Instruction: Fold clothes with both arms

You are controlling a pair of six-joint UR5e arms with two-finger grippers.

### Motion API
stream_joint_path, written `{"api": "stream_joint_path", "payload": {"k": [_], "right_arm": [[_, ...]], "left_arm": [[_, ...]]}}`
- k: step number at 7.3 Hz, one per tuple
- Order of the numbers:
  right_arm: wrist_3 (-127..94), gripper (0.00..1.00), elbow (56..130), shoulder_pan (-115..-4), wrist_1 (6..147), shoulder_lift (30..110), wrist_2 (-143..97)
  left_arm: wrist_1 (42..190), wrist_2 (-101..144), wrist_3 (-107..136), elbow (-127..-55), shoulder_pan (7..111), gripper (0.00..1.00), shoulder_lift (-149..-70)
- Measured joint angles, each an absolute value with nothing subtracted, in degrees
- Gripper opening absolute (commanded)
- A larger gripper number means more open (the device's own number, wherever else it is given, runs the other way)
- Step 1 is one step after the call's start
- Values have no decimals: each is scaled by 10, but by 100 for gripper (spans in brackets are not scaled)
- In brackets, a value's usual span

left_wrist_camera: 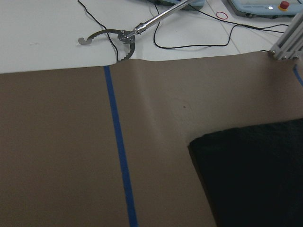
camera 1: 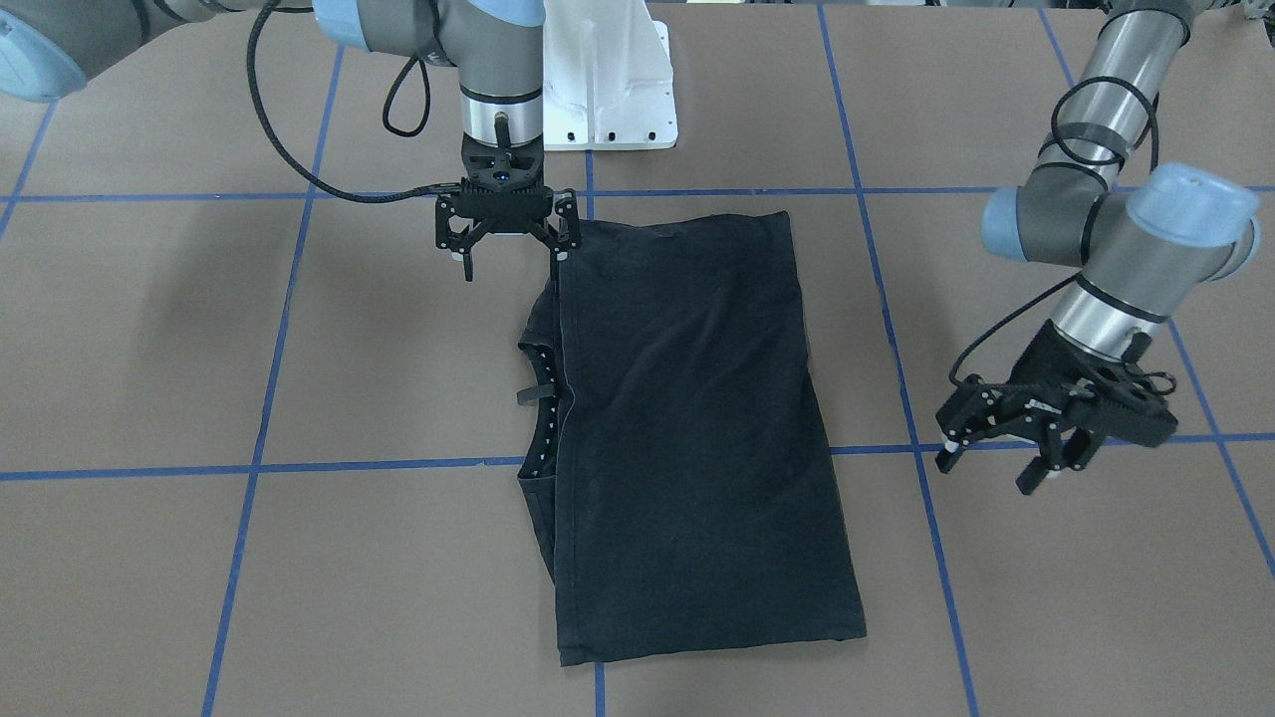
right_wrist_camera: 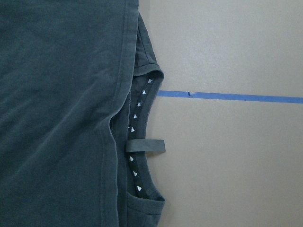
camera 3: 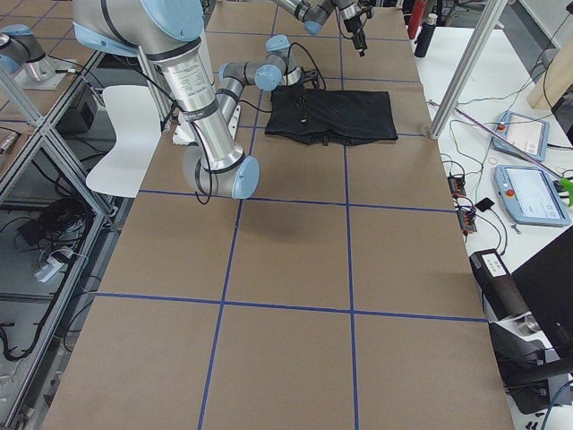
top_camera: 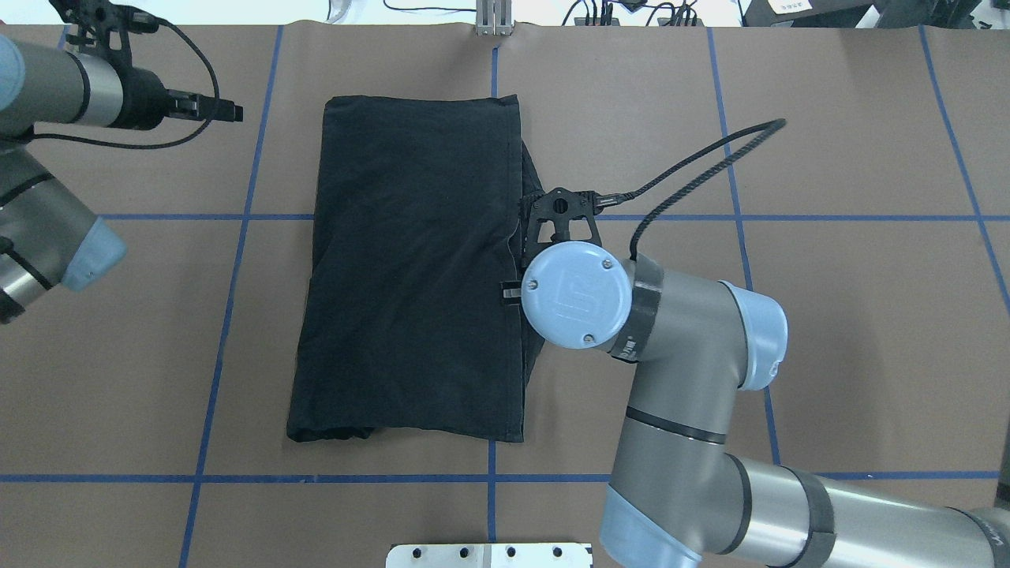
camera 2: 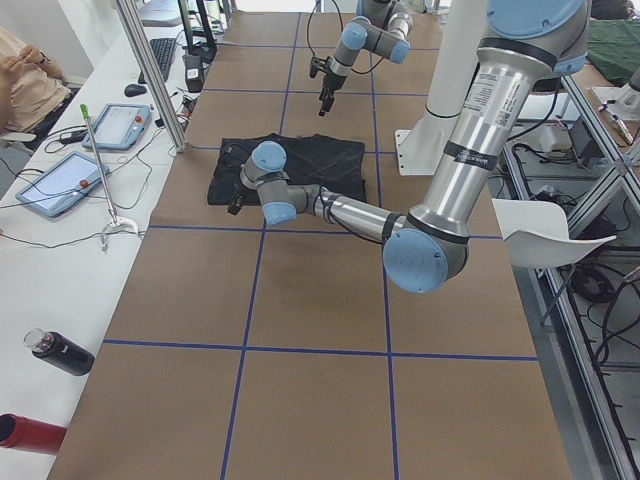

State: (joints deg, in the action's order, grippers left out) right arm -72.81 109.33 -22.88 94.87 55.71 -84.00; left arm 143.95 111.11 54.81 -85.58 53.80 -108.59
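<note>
The black T-shirt [camera 1: 687,428] lies folded into a long rectangle on the brown table, plain side up. Its collar [camera 1: 543,398] with a row of small white marks and a hang loop sticks out from under the folded edge. In the right wrist view the collar [right_wrist_camera: 139,142] sits beside the fold. My right gripper [camera 1: 513,261] hangs open well above the collar, midway along the shirt's side. My left gripper [camera 1: 988,473] hovers open off the shirt's other side, holding nothing. The left wrist view catches one shirt corner [left_wrist_camera: 255,179].
Blue tape lines [camera 1: 269,378] grid the table. The white pedestal base [camera 1: 608,80] stands at the robot's side. A metal stand with curved feet stands among cables on the white bench beyond the far edge. Tablets [camera 2: 60,180] and bottles [camera 2: 60,352] sit there, and a person's arm [camera 2: 25,85] shows.
</note>
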Motion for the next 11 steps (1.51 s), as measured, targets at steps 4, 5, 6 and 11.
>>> {"api": "stream_joint_path", "payload": {"k": [4, 5, 6, 11], "right_arm": [[-754, 100, 1110, -230, 781, 649, -840], [-753, 100, 1111, -230, 747, 672, -840], [-753, 100, 1111, -230, 727, 684, -840], [-751, 100, 1111, -229, 714, 690, -839]], "left_arm": [[1438, 1023, 680, -1068, 365, 100, -922], [1438, 984, 708, -1092, 314, 100, -895], [1438, 943, 742, -1103, 264, 98, -880], [1425, 861, 816, -1101, 156, 60, -866]]}}
